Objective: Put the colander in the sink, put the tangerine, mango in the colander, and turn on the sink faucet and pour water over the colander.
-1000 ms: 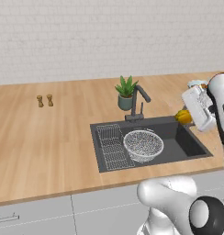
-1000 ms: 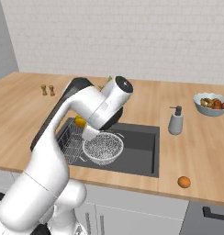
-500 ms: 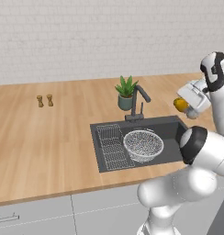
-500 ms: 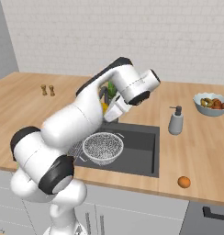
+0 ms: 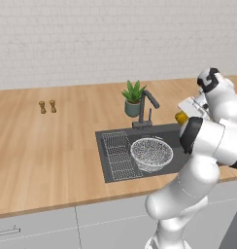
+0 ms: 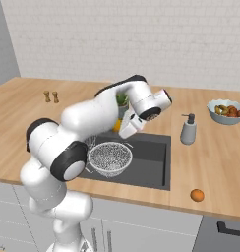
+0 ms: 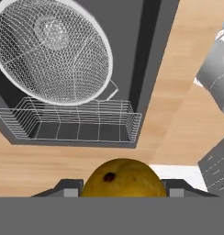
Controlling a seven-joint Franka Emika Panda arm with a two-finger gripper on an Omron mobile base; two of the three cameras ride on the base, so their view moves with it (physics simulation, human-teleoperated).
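You're at a light wood counter (image 5: 52, 146) under a white brick wall (image 5: 91, 39), with grey cabinet fronts below. The dark sink (image 6: 156, 162) is set into it, and the colander (image 5: 152, 153) sits upright in the basin beside a wire rack (image 5: 119, 155), mouth up. Your gripper (image 7: 124, 190) is clamped on the mango (image 7: 124, 179), held above the counter by the sink; its long axis can't be judged from here. The tangerine (image 6: 197, 195) lies on the counter near the front edge. The faucet (image 5: 145, 108) spout angles over the basin. No writing is legible.
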